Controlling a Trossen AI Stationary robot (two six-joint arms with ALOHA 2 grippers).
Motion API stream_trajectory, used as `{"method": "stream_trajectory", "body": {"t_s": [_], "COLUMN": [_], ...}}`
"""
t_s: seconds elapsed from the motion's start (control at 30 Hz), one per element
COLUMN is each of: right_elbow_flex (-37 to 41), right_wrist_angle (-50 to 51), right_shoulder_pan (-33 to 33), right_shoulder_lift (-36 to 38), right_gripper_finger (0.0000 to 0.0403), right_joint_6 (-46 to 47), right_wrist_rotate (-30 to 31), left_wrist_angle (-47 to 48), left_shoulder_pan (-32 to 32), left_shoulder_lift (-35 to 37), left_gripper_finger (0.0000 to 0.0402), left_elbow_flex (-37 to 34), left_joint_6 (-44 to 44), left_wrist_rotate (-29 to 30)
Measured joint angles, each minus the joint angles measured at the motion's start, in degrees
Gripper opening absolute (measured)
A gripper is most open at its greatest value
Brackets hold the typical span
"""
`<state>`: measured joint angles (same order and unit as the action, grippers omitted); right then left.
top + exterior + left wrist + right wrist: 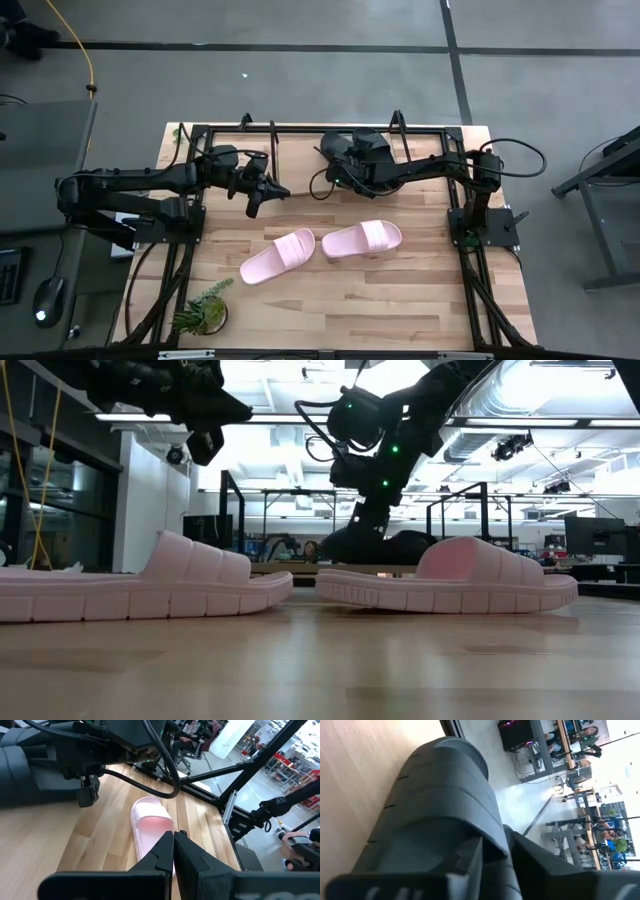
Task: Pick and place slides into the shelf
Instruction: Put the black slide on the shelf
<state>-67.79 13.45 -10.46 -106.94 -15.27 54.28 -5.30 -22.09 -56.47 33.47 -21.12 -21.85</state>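
Two black slides lie at the far middle of the table by the shelf [300,130]; the ribbed strap [440,795] of one fills the right wrist view. My right gripper [505,840] reaches over it, slanting down, its fingers apart on either side of the strap's near end. Two pale pink slides [278,255] [362,238] rest sole-down side by side on the table's middle. Above the table, left of the black slides, my left gripper [174,836] hangs shut with nothing in it, and one pink slide [152,827] shows beyond its tips. My right gripper has one finger [470,865] on the strap's outer side and the other [545,870] inside the strap's opening. I cannot tell whether either finger touches the slide. The fingers come slanting down from the table's right.
The black frame [460,215] runs along the table's left, right and far sides. A small green plant [205,308] stands at the near left corner. Bare wood lies in front of the pink slides. In the low view the shelf's wooden board [300,568] shows behind them.
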Motion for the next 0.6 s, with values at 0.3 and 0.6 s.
{"method": "stream_trajectory", "body": {"t_s": [0.3,0.6], "right_elbow_flex": [0.02,-2.75], "right_wrist_angle": [4.12,6.57], "right_shoulder_pan": [0.59,3.52], "right_shoulder_lift": [0.09,0.55], "right_gripper_finger": [0.0190,0.0204], "right_joint_6": [2.65,2.89], "right_wrist_rotate": [3.17,1.78], "left_wrist_angle": [0.04,0.09], "left_shoulder_pan": [0.00,0.00], "left_shoulder_lift": [0.00,0.00], "left_gripper_finger": [0.0001,0.0001], "left_elbow_flex": [0.00,0.00], "left_joint_6": [0.00,0.02], "left_wrist_rotate": [0.00,0.00]}}
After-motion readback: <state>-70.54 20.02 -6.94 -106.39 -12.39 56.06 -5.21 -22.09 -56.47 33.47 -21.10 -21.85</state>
